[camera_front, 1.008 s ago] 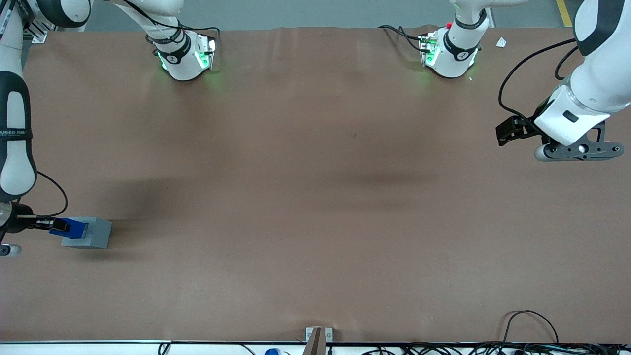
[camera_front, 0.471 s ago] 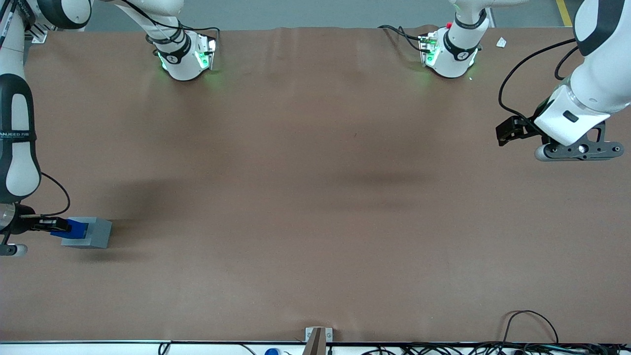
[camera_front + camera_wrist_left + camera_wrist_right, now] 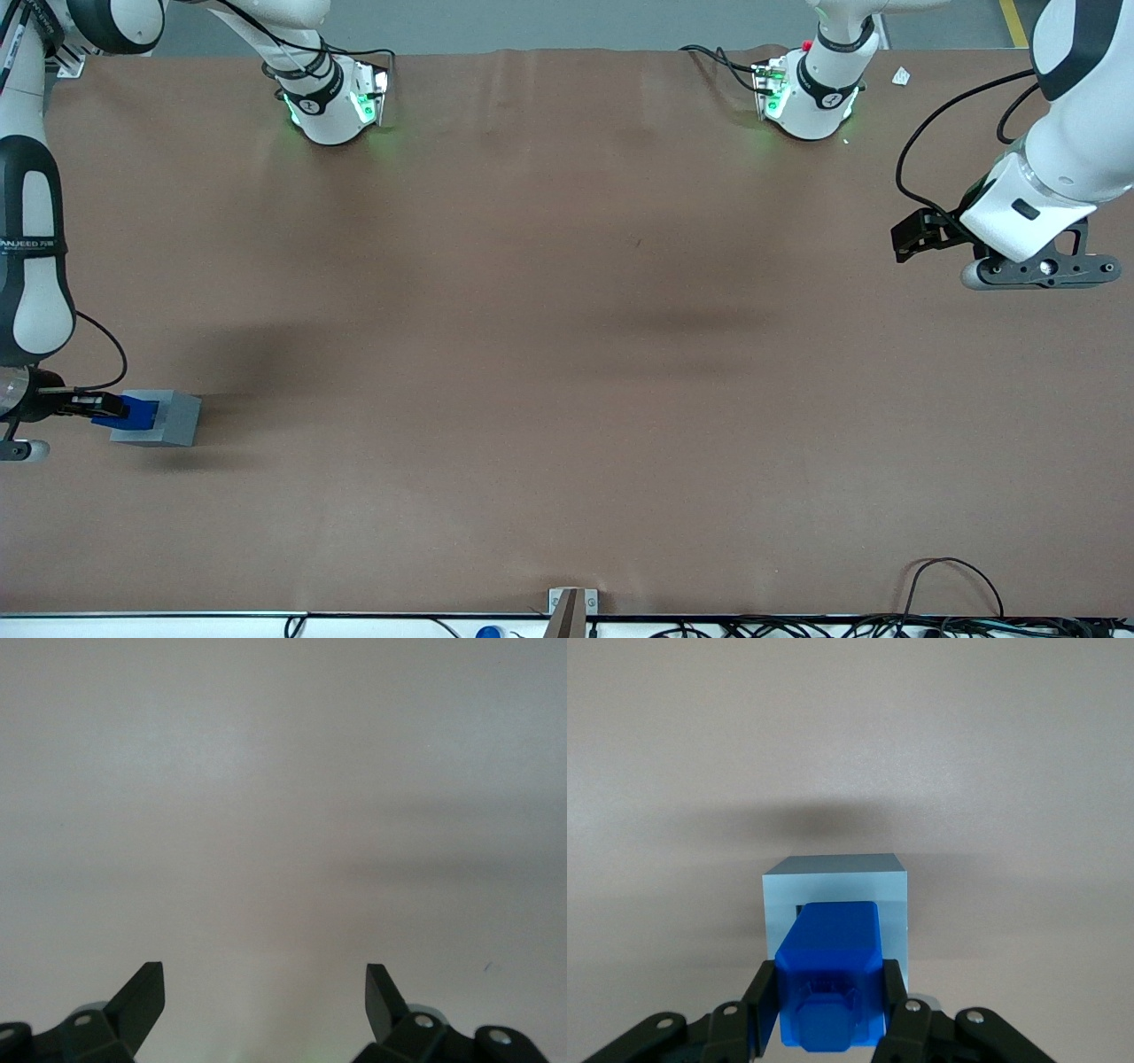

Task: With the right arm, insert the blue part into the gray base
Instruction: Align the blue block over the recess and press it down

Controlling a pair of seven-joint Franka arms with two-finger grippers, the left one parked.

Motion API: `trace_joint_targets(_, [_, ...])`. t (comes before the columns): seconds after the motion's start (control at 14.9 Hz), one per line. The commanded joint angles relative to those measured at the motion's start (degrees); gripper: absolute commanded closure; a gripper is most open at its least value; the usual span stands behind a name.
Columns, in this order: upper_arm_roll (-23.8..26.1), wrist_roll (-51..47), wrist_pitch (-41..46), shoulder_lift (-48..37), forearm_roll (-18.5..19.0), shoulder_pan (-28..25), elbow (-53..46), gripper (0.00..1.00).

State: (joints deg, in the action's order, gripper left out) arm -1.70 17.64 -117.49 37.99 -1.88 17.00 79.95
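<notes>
The gray base (image 3: 175, 419) stands on the brown table at the working arm's end. My right gripper (image 3: 104, 406) is shut on the blue part (image 3: 138, 412) and holds it on top of the base. In the right wrist view the black fingers (image 3: 765, 1004) clamp the blue part (image 3: 830, 948) from both sides. Its stud faces the camera. Its other end meets the socket in the top of the gray base (image 3: 834, 881). How deep it sits is hidden.
The parked arm's gripper (image 3: 921, 232) hangs above the table at the other end. Two arm bases (image 3: 332, 102) (image 3: 806, 97) stand at the table's back edge. Cables (image 3: 948, 585) lie at the front edge.
My right gripper has sunk slightly with the blue part, bringing it lower on the gray base. The base has not moved.
</notes>
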Motion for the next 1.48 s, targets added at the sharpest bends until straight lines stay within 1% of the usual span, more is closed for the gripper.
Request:
trace_joint_targets(0.0, [0.6, -1.4, -0.6, 0.0, 0.3, 0.4, 0.2, 1.0])
trace_joint_targets(0.74, [0.6, -2.1, -0.9, 0.2, -0.1, 0.4, 0.6, 1.0])
trace_joint_targets(1.41, [0.7, -3.7, -0.8, 0.9, -1.4, 0.2, 0.8, 1.0])
